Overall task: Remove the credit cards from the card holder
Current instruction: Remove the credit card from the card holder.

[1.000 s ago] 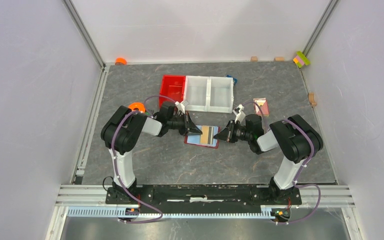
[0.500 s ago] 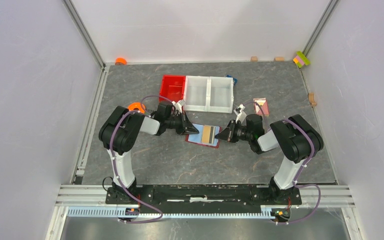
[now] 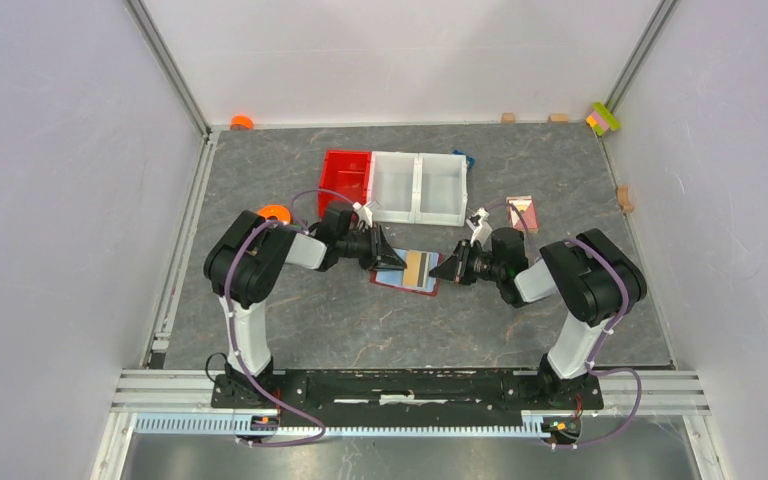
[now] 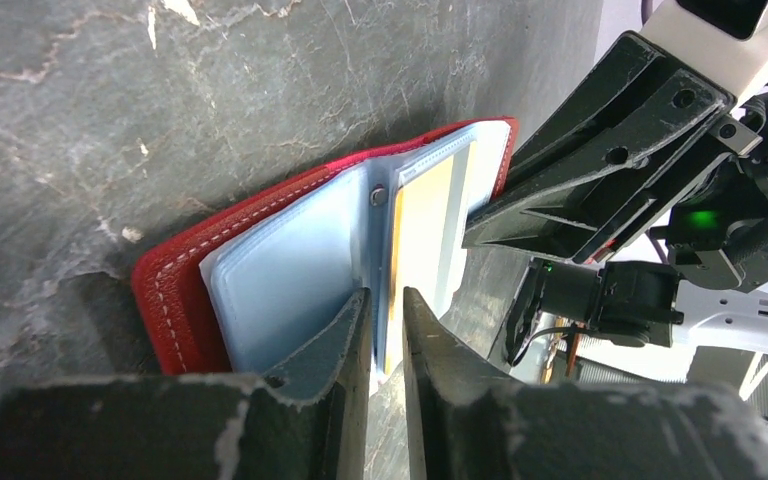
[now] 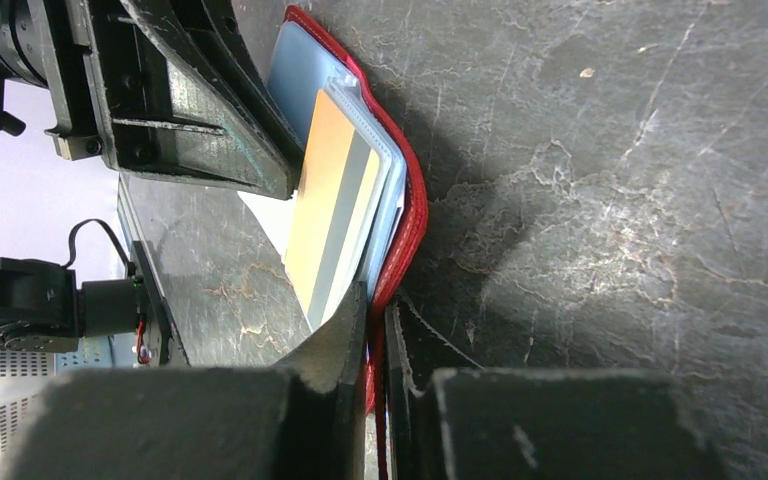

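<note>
Left gripper (image 3: 396, 261) seemingly back over card holder (image 3: 412, 272)

Both arms are held low over the middle of the bench, wrists turned inward. The fingers of the left gripper (image 3: 396, 262) are straddling a sleeve of the card holder (image 3: 419, 272); those of the right gripper (image 3: 440, 271) are clamped on its red edge.

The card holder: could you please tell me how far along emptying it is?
Done: the card holder lies open. In hand: the right gripper pinches its red edge; the left gripper straddles a sleeve. Left: the tan-orange card sits sleeved; no card is out yet.
</note>
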